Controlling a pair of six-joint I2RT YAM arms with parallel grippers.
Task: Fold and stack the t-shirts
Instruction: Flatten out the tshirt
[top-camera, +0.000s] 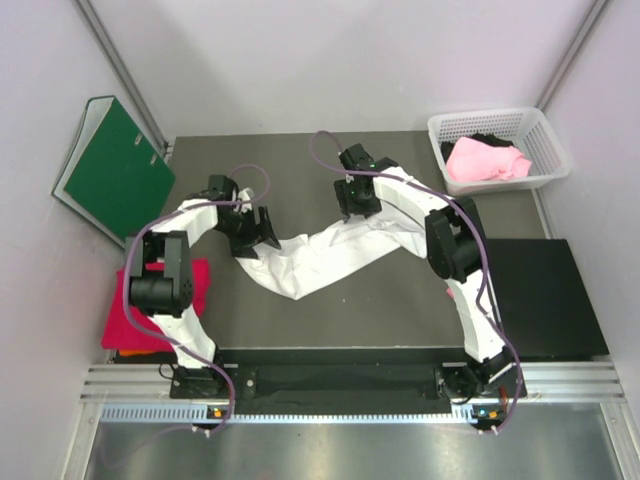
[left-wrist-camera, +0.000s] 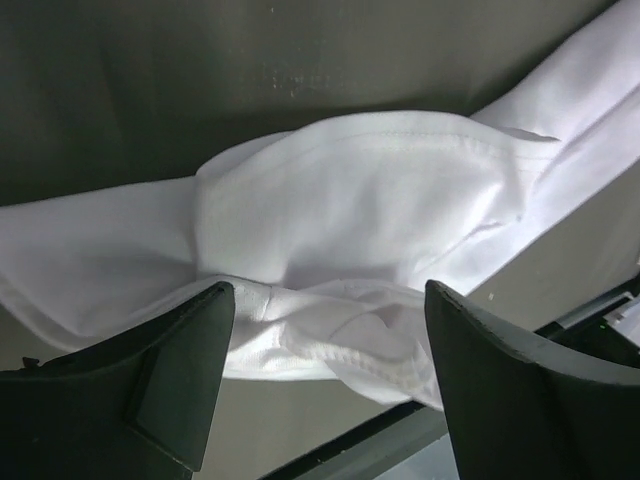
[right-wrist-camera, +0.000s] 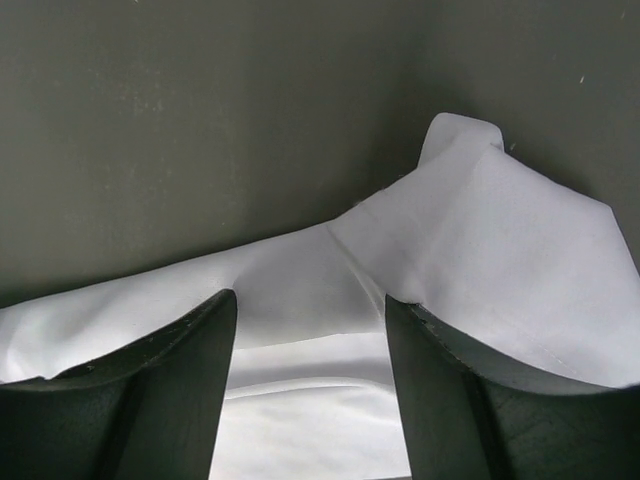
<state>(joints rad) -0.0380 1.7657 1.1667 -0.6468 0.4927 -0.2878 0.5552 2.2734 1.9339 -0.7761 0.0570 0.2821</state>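
Matte table (top-camera: 285, 322) — white t-shirt (top-camera: 330, 250), seemingly twisted

Dark table (top-camera: 300, 180): white t-shirt (top-camera: 320, 255) bunched across middle; basket (top-camera: 490, 113) far-right corner.

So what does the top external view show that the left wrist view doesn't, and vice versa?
Only the top external view: the green binder, the basket holding the pink t-shirt, the crimson t-shirt at the left edge of the table, and the right gripper over the right end of the white t-shirt. Only the left wrist view: stitched seams on the bunched cloth, lying between the spread fingers of the left gripper. Both: the white t-shirt, the dark table and the left gripper.
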